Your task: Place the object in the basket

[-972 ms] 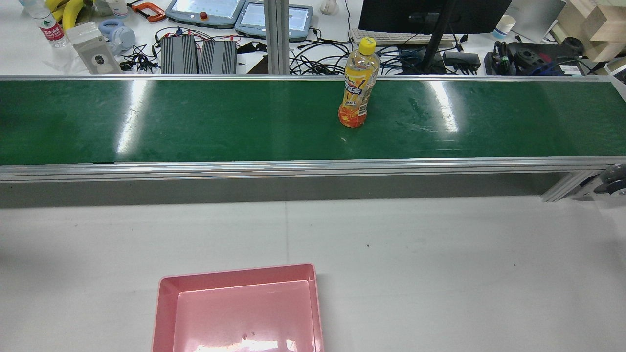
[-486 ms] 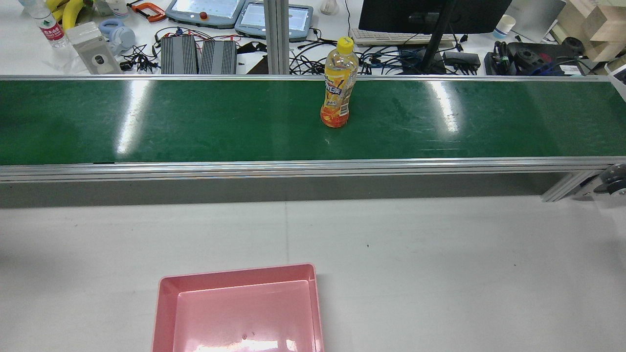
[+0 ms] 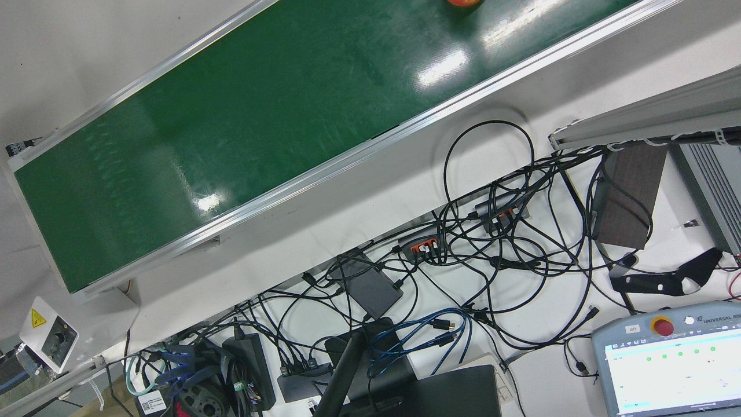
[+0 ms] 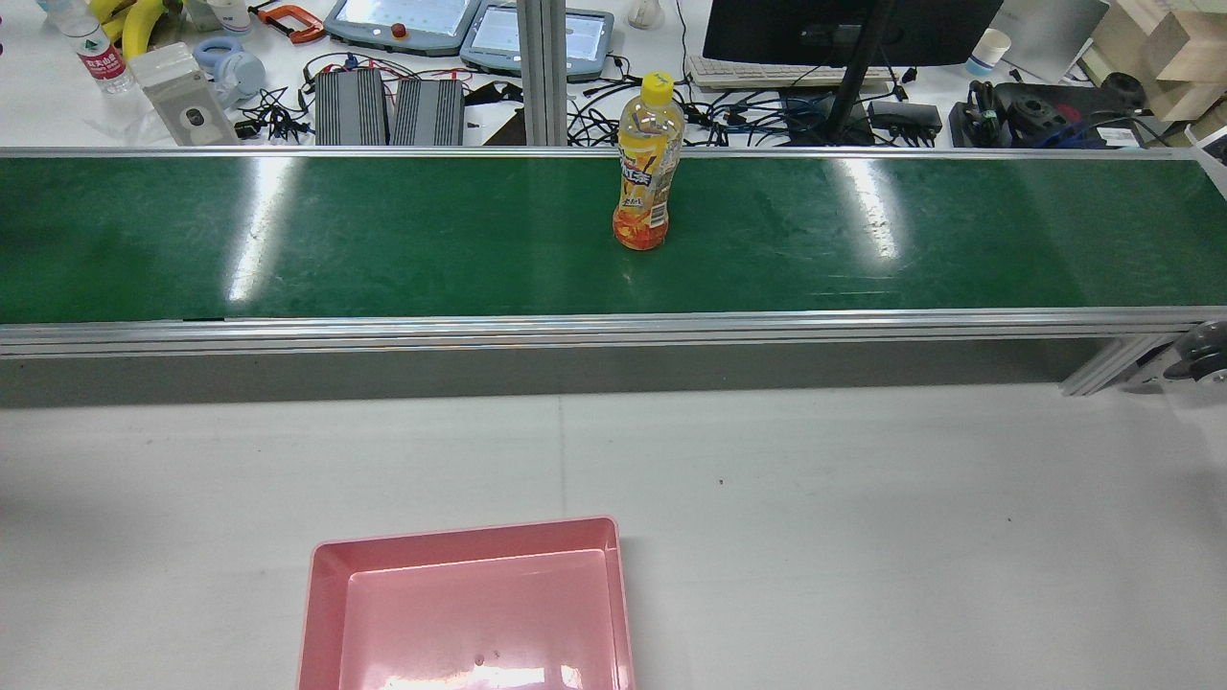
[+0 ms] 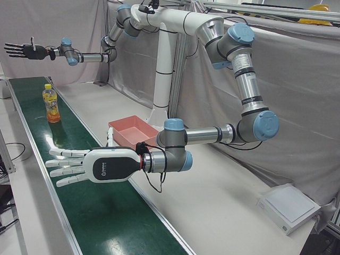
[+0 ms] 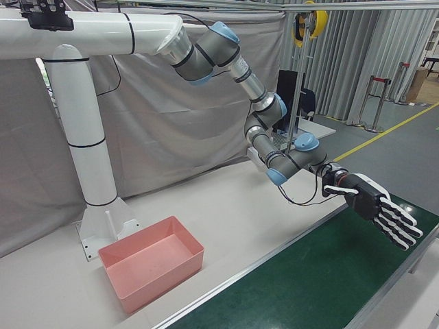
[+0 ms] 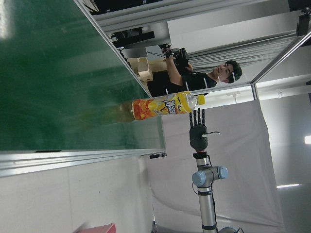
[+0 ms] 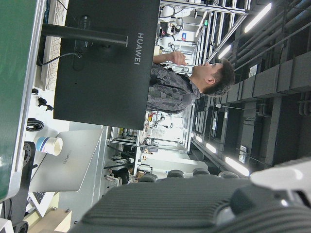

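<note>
Right now your bottle (image 5: 51, 103) stands upright on the green belt surface (image 5: 101, 218), upper left of frame, well apart from your left hand (image 5: 93, 166) lower down and your right hand (image 5: 24, 50) above; both are splayed wide, holding nothing.

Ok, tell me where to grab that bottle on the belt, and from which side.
Take the bottle around its labelled middle, below the tapering neck, and come in level from the side. It stands upright on the green belt and is tall and narrow, so contact near the cap would probably tip it. The left hand is open, low over the belt.
</note>
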You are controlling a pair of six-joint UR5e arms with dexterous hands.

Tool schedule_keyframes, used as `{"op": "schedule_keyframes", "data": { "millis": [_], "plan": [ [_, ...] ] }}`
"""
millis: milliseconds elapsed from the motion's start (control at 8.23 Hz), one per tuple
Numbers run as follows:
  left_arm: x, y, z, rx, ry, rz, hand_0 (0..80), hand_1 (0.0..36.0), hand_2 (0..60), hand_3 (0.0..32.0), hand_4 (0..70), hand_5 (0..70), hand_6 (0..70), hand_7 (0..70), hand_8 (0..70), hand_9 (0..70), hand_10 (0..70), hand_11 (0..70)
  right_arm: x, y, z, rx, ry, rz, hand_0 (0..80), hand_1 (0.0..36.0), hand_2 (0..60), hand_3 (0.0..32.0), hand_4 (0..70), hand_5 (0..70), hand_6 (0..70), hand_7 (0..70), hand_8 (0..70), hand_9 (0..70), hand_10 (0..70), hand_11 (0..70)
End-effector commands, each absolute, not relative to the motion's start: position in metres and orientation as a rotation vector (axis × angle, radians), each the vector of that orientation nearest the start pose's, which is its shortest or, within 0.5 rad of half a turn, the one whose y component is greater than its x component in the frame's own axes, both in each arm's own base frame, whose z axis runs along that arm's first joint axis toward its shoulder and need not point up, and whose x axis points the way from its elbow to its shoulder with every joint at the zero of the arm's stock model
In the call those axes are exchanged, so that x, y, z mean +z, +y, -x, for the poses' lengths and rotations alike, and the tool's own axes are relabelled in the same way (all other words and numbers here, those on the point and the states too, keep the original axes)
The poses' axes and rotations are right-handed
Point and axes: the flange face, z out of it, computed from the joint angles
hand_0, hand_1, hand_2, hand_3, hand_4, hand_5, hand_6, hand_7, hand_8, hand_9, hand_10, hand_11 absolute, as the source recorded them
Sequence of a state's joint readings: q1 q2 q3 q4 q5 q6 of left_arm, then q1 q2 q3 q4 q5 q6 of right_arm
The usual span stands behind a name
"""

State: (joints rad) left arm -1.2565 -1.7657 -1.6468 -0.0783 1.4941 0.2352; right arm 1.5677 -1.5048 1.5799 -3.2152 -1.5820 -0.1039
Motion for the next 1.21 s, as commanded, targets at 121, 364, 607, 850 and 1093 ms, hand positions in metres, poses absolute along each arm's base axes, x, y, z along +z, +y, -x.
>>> {"op": "schedule_keyframes", "data": {
  "millis": [121,364,607,850,1093],
  "plan": [
    [0.527,-0.598,-0.101,-1.573,2.358,0.113,50.3,4.1,0.0,11.0,0.0,8.7,0.0,0.0,2.0,0.0,0.0,0.0,0.657,-0.519,-0.131,-2.278,2.28,0.103,0.0,0.0,0.0,0.0,0.0,0.0,0.0,0.0,0.0,0.0,0.0,0.0],
    [0.503,-0.611,-0.108,-1.535,2.387,0.111,50.7,4.6,0.0,9.8,0.0,8.2,0.0,0.0,0.8,0.0,0.0,0.0,0.657,-0.519,-0.131,-2.278,2.28,0.103,0.0,0.0,0.0,0.0,0.0,0.0,0.0,0.0,0.0,0.0,0.0,0.0],
    [0.453,-0.637,-0.118,-1.517,2.409,0.103,50.2,4.7,0.0,4.8,0.0,8.3,0.0,0.0,1.5,0.0,0.0,0.4,0.657,-0.519,-0.131,-2.278,2.28,0.103,0.0,0.0,0.0,0.0,0.0,0.0,0.0,0.0,0.0,0.0,0.0,0.0],
    [0.428,-0.648,-0.115,-1.552,2.444,0.047,48.6,3.4,0.0,7.8,0.0,8.3,0.0,0.0,2.7,0.0,1.7,3.5,0.657,-0.519,-0.13,-2.279,2.281,0.102,0.0,0.0,0.0,0.0,0.0,0.0,0.0,0.0,0.0,0.0,0.0,0.0],
    [0.433,-0.646,-0.112,-1.591,2.42,0.025,49.0,3.0,0.0,9.4,0.0,8.0,0.0,0.0,2.5,0.0,2.5,4.6,0.657,-0.519,-0.131,-2.278,2.28,0.103,0.0,0.0,0.0,0.0,0.0,0.0,0.0,0.0,0.0,0.0,0.0,0.0]
  ]
}}
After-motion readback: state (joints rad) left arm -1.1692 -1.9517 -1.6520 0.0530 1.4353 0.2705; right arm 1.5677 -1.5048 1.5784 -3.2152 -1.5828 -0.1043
